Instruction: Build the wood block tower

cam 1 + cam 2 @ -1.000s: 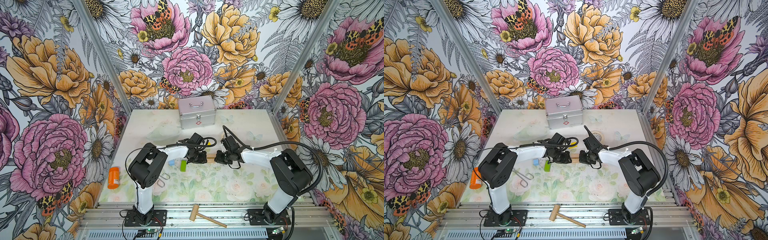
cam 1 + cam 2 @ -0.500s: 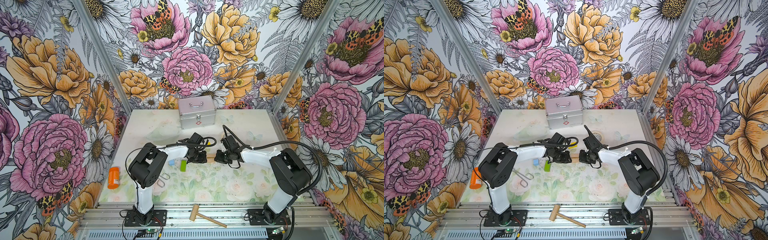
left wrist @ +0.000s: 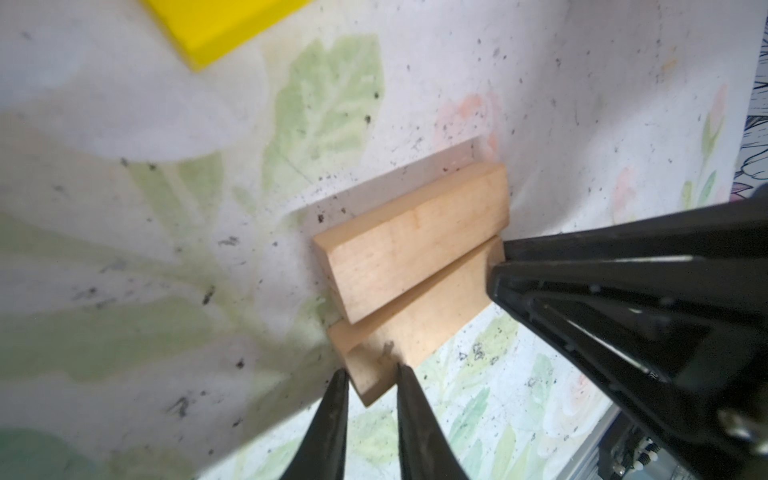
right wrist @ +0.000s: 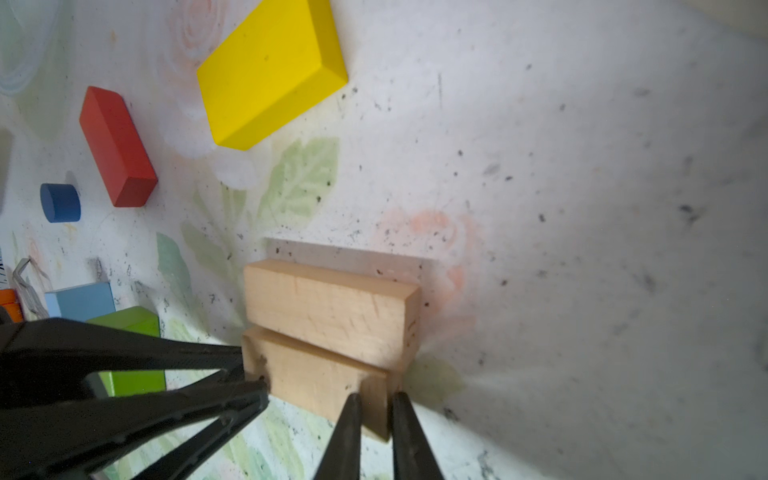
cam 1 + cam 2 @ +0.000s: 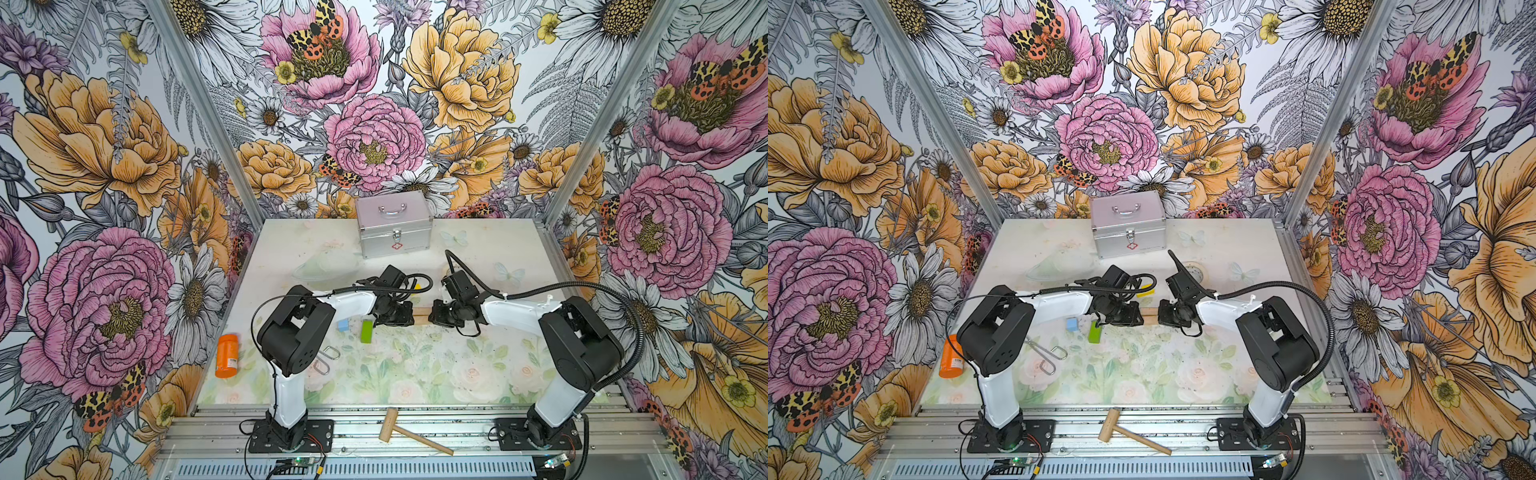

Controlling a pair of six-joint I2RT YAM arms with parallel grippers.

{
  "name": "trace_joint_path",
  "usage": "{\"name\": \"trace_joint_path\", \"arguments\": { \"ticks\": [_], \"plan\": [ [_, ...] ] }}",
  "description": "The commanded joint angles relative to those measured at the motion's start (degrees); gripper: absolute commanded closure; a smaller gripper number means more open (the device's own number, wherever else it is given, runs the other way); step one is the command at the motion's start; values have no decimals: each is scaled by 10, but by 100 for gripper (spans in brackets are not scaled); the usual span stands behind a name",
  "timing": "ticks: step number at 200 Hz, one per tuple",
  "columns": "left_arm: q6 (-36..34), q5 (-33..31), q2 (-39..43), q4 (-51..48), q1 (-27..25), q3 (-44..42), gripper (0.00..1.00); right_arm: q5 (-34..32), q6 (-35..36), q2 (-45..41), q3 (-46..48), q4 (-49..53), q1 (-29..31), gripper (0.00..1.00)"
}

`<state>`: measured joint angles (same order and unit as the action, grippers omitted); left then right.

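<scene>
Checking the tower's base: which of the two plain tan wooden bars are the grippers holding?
The plain tan wooden bar farther from the yellow block: left gripper and right gripper pinch its opposite ends.

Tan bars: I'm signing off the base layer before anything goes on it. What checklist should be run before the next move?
1. Free tan bar and held tan bar side by side, no gap seen: ok.
2. Their tops level: cannot tell.
3. Left gripper clear of the held tan bar: not ok, it pinches one end.
4. Right gripper clear: not ok, it pinches the other end.
5. Red bar and yellow bar lying free, uncovered: ok.
</scene>
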<state>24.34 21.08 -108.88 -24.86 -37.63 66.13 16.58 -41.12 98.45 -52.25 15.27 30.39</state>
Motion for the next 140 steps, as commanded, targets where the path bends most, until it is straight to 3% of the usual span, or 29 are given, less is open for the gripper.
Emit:
{"name": "trace_joint_path", "arguments": {
  "ticks": [1, 140],
  "plan": [
    [10, -13, -14, 22, 4, 15, 77, -5, -2, 15, -1, -8, 2, 84],
    [11, -12, -15, 22, 4, 19, 77, -5, -1, 15, 0, -7, -1, 84]
  ]
}}
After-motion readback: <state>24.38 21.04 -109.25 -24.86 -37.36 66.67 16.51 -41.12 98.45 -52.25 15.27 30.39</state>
